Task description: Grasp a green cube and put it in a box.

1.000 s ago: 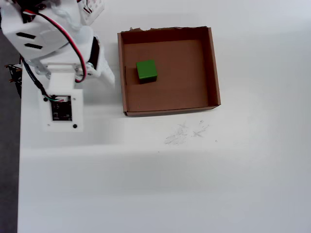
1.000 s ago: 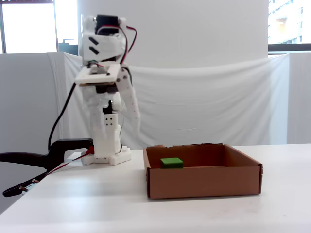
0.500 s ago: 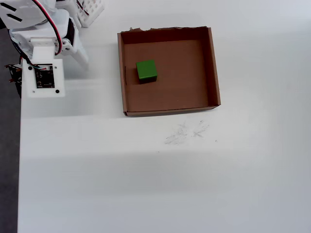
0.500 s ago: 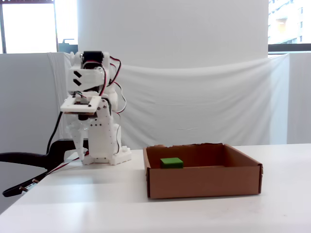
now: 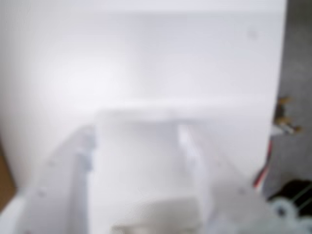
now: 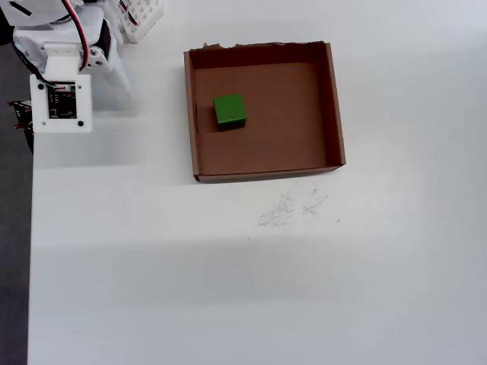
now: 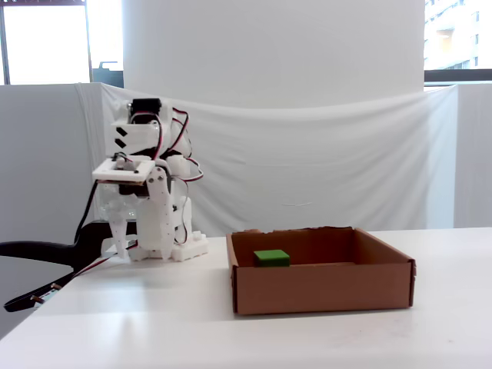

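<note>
Since the green cube (image 6: 229,112) already sits flat on the floor of the box (image 6: 333,106), toward the box's left wall in the overhead view and touching none of the walls, the job looks finished. That would explain why the arm (image 7: 142,207) is folded up over its own base at the far corner of the surface (image 6: 251,274), well apart from the box, with nothing in its grip. The jaws (image 7: 115,234) hang pointing downward beside the base in the fixed view, carrying nothing. They stand slightly apart, though the fixed view shows them small, and the wrist view is a blur of white plastic over the white surface.

Compared with half a second ago, the arm has tucked in a little further: in the overhead view its wrist plate sits slightly higher and further left, and in the fixed view the upper links have dropped somewhat lower. A full second ago it stood taller, reaching much closer to the box's left wall. Cube and box lie exactly as they did in both earlier moments. The white perforated part is the arm's own base.
</note>
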